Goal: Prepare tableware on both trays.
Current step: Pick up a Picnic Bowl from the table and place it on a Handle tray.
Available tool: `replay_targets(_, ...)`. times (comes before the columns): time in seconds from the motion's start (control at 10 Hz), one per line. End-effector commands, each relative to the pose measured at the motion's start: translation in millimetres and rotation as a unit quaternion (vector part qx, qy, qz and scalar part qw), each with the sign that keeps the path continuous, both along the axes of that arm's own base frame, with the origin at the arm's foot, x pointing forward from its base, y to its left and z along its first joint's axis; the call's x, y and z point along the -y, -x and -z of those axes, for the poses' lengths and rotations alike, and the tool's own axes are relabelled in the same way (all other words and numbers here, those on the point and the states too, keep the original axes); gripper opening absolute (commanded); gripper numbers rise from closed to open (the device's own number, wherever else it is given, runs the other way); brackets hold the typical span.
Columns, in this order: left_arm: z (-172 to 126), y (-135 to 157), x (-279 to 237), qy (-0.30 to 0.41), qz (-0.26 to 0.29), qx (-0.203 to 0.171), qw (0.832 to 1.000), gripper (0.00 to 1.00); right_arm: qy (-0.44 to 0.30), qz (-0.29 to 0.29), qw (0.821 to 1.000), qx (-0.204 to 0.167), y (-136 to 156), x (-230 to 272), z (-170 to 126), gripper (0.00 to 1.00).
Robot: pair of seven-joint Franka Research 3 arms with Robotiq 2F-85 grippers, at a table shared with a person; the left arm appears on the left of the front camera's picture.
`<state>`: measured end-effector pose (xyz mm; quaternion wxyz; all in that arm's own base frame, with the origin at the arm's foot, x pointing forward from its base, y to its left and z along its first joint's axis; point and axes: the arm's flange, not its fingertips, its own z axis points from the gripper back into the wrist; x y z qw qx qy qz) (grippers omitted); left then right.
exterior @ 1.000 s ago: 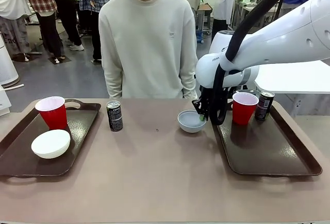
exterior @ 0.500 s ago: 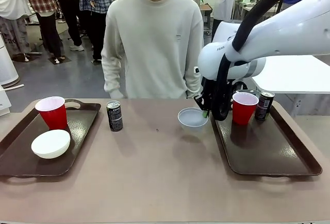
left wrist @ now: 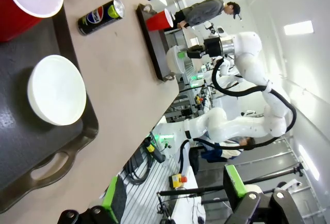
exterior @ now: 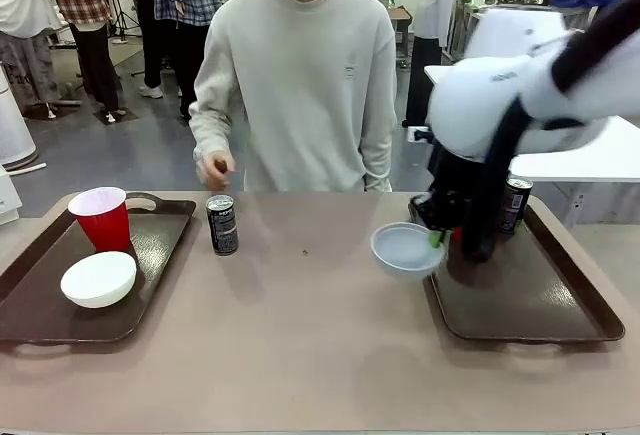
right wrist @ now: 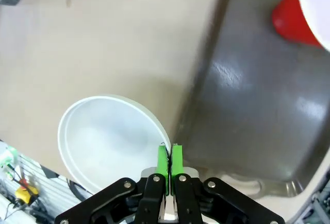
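the desk [exterior: 300, 335] has a wide bare stretch in its middle, between the left tray [exterior: 150, 255] and the right tray [exterior: 520, 305], with only one black can [exterior: 222, 224] standing upright on it just beside the left tray's inner rim. the near edge of the desk is open along its whole width. the right tray's front half is bare inside its raised rim.

the right arm comes in from the right, its white wrist bulking over the far part of the right tray and the black right hand [exterior: 437, 239] hanging down at the tray's inner rim. its green pads [right wrist: 170, 159] are pressed together on the rim of the grey-blue bowl [exterior: 406, 250], pinching the wall near the tray side. the bowl is lifted off the desk, tilted a little, straddling the tray's inner edge with most of it over the bare desk. its inside is pale, smooth and empty.

behind the wrist a second can [exterior: 515, 204] stands at the tray's far right corner, and the right wrist view shows a red cup [right wrist: 291, 20] on that tray.

on the left tray a red cup [exterior: 101, 217] stands upright at the far end, and the cream-white bowl [exterior: 98, 278] sits near it, apart from it.

the left hand's green pads [left wrist: 113, 201] stand well apart at the bottom of its view, off to the side of the left tray's near handle, holding nothing.

the person's hand [exterior: 214, 168] hovers above the can on the desk.
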<state>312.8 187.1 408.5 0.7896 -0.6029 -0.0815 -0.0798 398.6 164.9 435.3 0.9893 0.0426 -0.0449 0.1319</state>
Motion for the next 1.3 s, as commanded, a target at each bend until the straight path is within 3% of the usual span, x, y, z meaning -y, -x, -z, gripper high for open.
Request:
replay_targets(0.0, -0.6, 2.4, -2.4, 0.003, 0.006, 0.011, 1.0, 1.0, -0.023, 0.017, 1.0, -0.001, 5.6, 45.2, 15.4, 0.0)
replay_targets(0.3, -0.6, 2.4, -2.4, 0.003, 0.006, 0.011, 1.0, 1.0, -0.048, 0.032, 0.998, 0.003, -13.4, 104.9, 29.8, 0.0)
replay_targets(0.4, -0.6, 2.4, -2.4, 0.003, 0.006, 0.011, 1.0, 1.0, -0.015, 0.03, 0.999, -0.007, 5.3, 76.0, 17.5, 0.0)
replay_targets(0.8, -0.6, 2.4, -2.4, 0.003, 0.006, 0.011, 1.0, 1.0, -0.015, 0.023, 1.0, -0.004, 0.8, 85.3, 20.6, 0.03)
replay_targets(1.2, -0.6, 2.4, -2.4, 0.003, 0.006, 0.011, 1.0, 1.0, 0.085, 0.057, 0.994, 0.04, -54.4, 112.5, 64.6, 0.03)
